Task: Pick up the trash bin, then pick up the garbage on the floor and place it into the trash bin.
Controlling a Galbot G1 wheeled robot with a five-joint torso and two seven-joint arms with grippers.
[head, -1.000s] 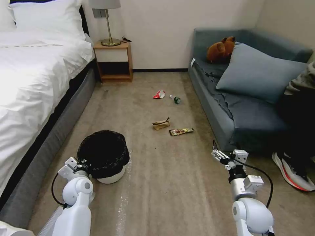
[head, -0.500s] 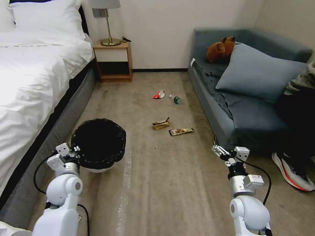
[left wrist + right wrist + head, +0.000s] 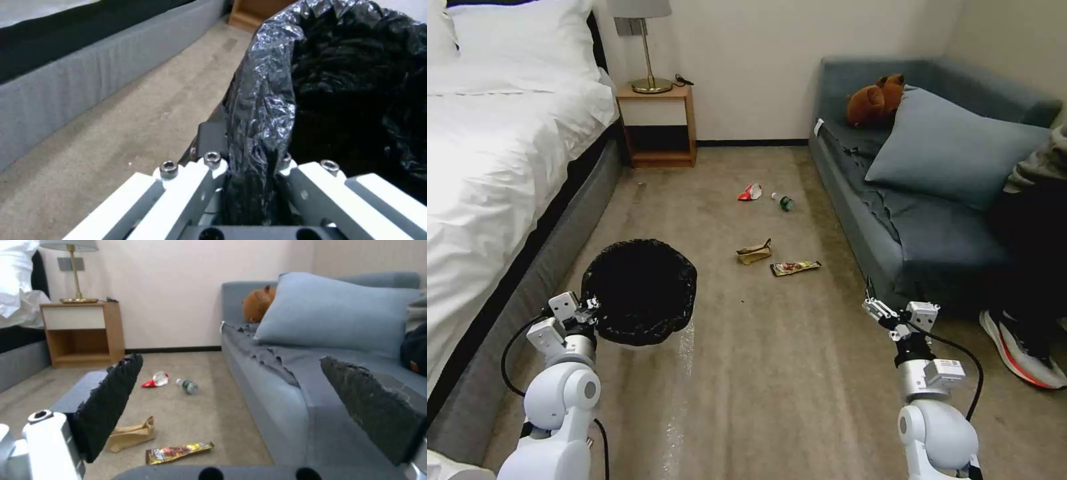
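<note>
The small round bin lined with crinkly black plastic [image 3: 639, 292] has risen off the beige carpet since a second ago, so the first step looks done. The left gripper [image 3: 589, 311], beside the grey bed base, is clamped on its near rim; the left wrist view shows the fingers [image 3: 212, 140] pinching the liner. The right gripper [image 3: 875, 308] hangs spread wide, empty; its wrist view frames the crumpled brown paper bag [image 3: 130, 435] ahead.
</note>
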